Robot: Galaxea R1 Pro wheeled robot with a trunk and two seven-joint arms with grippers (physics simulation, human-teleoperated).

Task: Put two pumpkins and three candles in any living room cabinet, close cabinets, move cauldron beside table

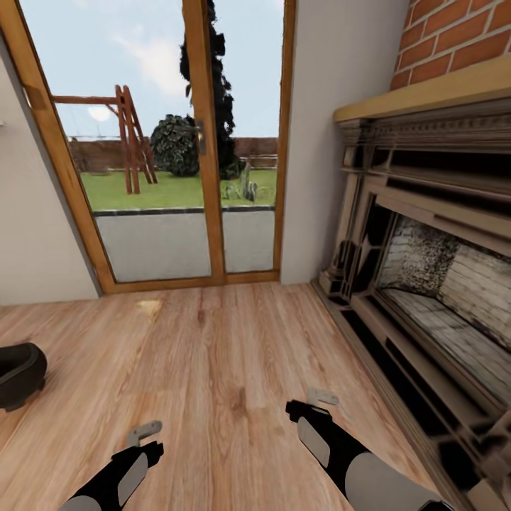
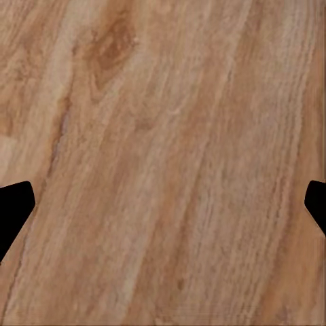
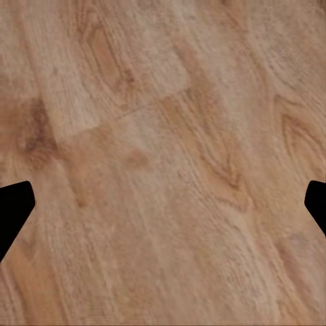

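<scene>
Cauldron, round matte black pot (image 1: 20, 372), sits on the wooden plank floor (image 1: 227, 369) at my far left, no lettering on it. My left pincer (image 1: 144, 431) and right pincer (image 1: 323, 397) hover wide open, empty, brick fireplace (image 1: 433, 284) on the right.

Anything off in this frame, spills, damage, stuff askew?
Nothing spilled or damaged. The black cauldron sits upright on the wood floor, cut off by the frame's left edge. Both grippers, left and right, hang open and empty above bare boards.
</scene>
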